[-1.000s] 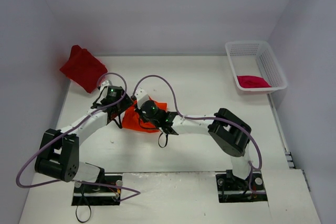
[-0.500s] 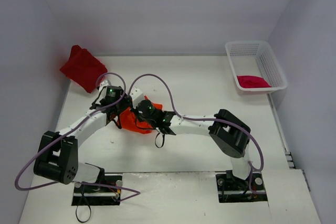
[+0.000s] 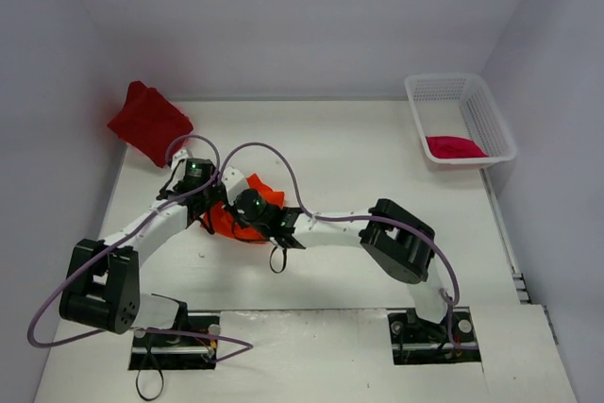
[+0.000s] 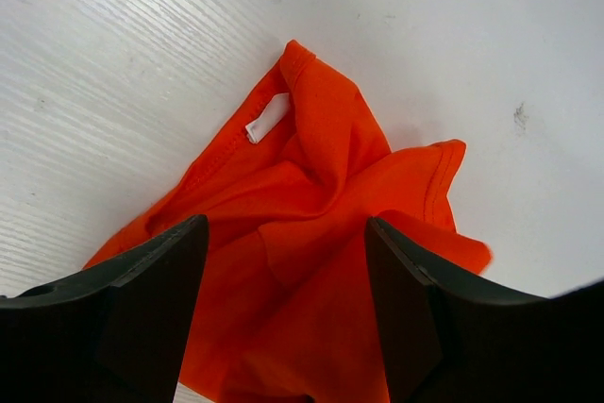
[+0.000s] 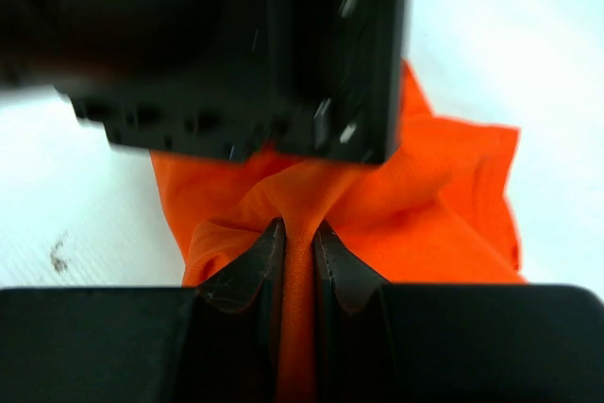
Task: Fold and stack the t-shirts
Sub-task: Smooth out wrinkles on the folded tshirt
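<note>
Orange shirt (image 4: 321, 195), soft, light and crumpled, lies on the table (image 3: 377, 158) left of middle. The right claw (image 5: 297, 233) pinches a raised fold; the left claw (image 4: 283, 228) hangs spread above. Hem corners look surer holds.

A white mesh basket (image 3: 487, 120) stands upright — at the table's (image 3: 359, 158) far-right corner.
</note>
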Action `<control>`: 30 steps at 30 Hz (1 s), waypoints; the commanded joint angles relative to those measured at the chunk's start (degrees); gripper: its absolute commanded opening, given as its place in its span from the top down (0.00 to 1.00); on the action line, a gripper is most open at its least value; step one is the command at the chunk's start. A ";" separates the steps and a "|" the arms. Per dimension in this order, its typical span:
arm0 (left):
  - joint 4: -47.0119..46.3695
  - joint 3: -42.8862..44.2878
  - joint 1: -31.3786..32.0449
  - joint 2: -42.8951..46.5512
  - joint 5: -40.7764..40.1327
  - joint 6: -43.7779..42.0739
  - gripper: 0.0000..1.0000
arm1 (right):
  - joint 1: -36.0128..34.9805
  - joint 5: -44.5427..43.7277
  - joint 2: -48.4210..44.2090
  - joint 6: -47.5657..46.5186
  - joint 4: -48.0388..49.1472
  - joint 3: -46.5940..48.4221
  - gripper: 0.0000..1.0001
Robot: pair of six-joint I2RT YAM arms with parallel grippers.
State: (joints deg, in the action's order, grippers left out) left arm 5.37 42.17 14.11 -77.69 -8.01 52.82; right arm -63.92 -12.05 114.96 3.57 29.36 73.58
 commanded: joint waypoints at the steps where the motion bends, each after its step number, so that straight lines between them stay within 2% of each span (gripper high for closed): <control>1: -1.06 0.37 -1.45 3.25 -0.34 -0.78 0.39 | -1.56 -0.07 0.70 1.35 4.21 2.88 0.98; 4: -0.88 0.54 -2.33 3.68 0.19 -1.31 0.38 | -2.00 0.01 1.76 2.22 4.47 2.71 0.95; 7: -0.71 0.54 -2.51 3.95 0.10 -1.66 0.38 | -2.26 -0.16 2.20 3.28 4.82 2.01 0.52; 8: -0.71 0.63 -2.68 4.04 0.19 -1.75 0.39 | -2.35 -0.42 2.20 3.28 5.09 1.74 0.22; 11: -0.80 0.54 -2.77 3.95 0.45 -1.66 0.38 | -2.52 -1.91 1.59 2.50 4.39 1.21 0.01; 15: -0.80 0.98 -2.77 4.04 0.89 -1.58 0.38 | -1.74 -6.13 -4.19 -1.63 2.55 -1.24 0.00; 30: 3.33 5.11 -2.68 7.11 1.42 -1.66 0.38 | 1.60 -8.78 -21.78 -2.17 -0.10 -11.61 0.00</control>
State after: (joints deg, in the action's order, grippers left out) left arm 8.58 42.78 11.60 -73.32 -6.92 51.68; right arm -62.89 -18.72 97.10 1.89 27.86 63.24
